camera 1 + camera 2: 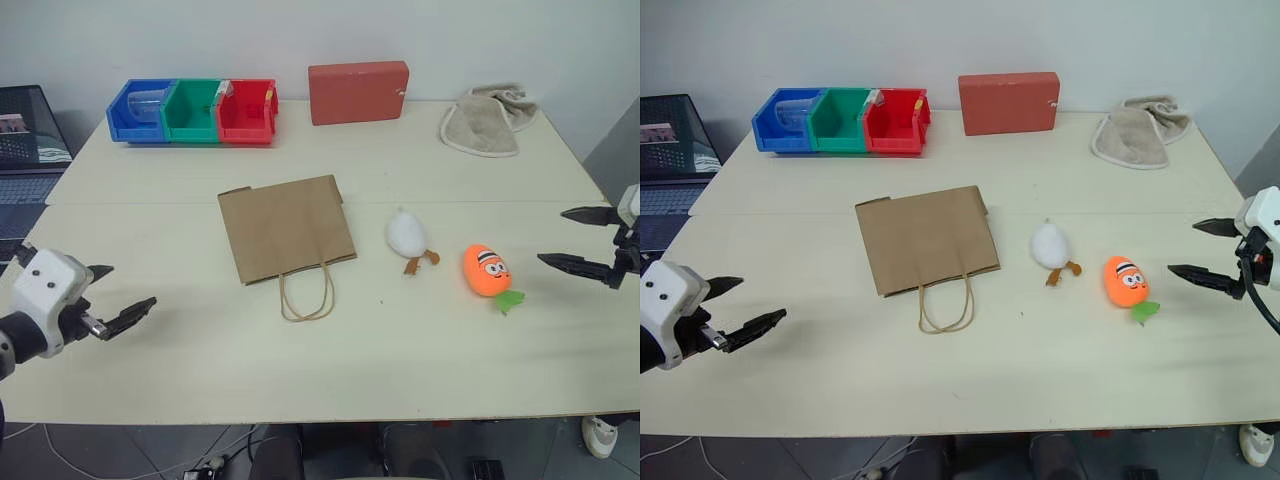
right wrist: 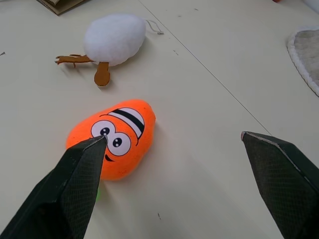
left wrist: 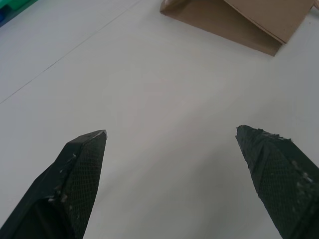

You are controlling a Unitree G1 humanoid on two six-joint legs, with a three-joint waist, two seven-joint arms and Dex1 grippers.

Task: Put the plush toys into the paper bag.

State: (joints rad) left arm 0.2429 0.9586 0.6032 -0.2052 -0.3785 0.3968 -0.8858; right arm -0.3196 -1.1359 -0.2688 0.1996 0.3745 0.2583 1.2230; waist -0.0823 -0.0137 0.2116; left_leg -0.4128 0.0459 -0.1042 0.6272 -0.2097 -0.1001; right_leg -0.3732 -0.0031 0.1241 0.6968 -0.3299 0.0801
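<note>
Head view: the paper bag (image 1: 287, 228) lies flat at mid-worktop (image 1: 420, 330), its handles toward the near edge. The white bird (image 1: 407, 233) and the carrot (image 1: 486, 270) lie beside it toward the right edge, each apart from the others. My left end effector (image 1: 112, 300) and right end effector (image 1: 580, 240) hover spread and empty.

Left wrist view: bare worktop ahead gives free approach to the bag.

Right wrist view: the carrot lies just ahead, likely my first pick.

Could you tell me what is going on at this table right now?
Nothing is held yet. The paper bag lies flat, with the white bird toy and the carrot toy beside it on the table. The right pincer hovers open near the carrot; the left pincer is open too, off to the bag's other side.
</note>
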